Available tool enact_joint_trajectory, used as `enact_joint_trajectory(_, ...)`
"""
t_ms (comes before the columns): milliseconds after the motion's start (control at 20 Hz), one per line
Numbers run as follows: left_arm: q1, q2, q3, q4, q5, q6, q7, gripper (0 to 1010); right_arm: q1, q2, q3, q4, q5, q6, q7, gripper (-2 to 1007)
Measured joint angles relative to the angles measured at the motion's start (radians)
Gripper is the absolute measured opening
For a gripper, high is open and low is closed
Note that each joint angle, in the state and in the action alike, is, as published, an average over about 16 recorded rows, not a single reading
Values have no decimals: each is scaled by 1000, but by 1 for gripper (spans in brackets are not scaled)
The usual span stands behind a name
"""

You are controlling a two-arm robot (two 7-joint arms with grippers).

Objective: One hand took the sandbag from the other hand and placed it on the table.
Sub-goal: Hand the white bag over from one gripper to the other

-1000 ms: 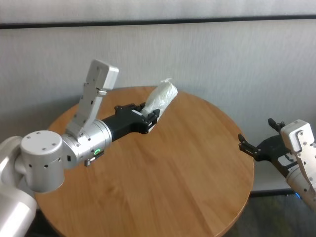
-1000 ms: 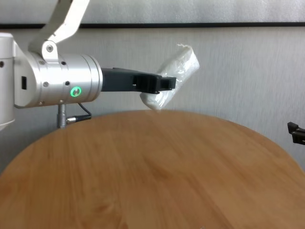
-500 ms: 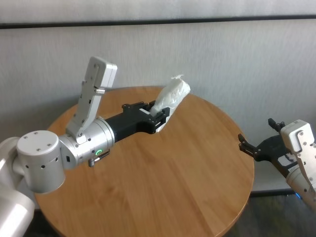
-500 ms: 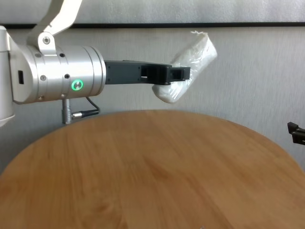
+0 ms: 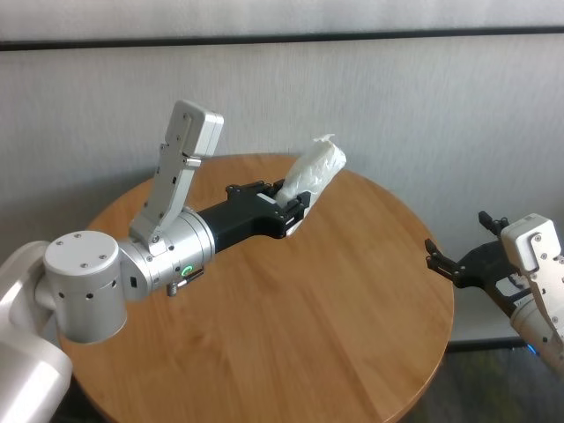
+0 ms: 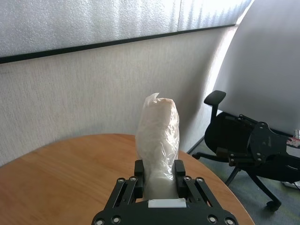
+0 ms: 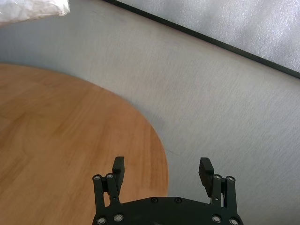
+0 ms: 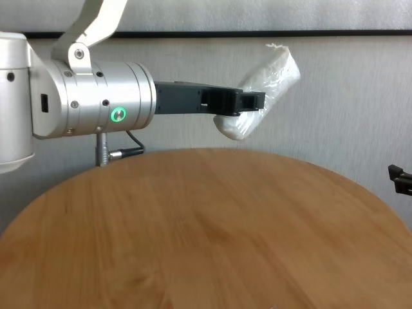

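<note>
Grey textured wall is standing behind a round wooden table. Left gripper, green-ringed, is reaching over the table's far part and clamping the sandbag by its lower end, clear of the tabletop, crimped end tilting upward. Right gripper is hanging beyond the table's right edge, fingers spread, grasping nothing.

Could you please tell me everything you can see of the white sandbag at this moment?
The sandbag is a small, white, elongated pouch of crinkled, plastic-looking film, lumpy and soft, with a crimped tip at its upper end. It is held in the air above the table, tilted, its crimped end up and away from the robot. The left gripper is shut on its lower part, a finger on each side. Nothing else touches it; the open right gripper waits off the table's right edge.
</note>
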Motion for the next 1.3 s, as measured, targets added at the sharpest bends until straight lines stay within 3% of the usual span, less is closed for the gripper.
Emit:
enact_joint_trajectory(350,-3,0,6,1,5,4,8,410,-4,-3,9,-10,15,-19,18,1001)
enact_joint_trajectory(650,-3,0,4,2,5,4,5,410,-18,-13,38,-46,85,-76,82,1001)
enact_joint_trajectory(800,-3,-1,4,2,5,4,4,410,-29,-23,61,-70,162,-93,136,1001)
enact_joint_trajectory(950,-3,-1,3,3,5,4,3,410,-42,-40,87,-97,269,-89,203,1001)
enact_joint_trajectory(1100,-3,-1,2,3,5,4,2,410,-51,-63,114,-118,397,-56,270,1001)
enact_joint_trajectory(1300,-2,-1,2,3,5,3,2,410,-55,-96,141,-130,565,24,344,1001)
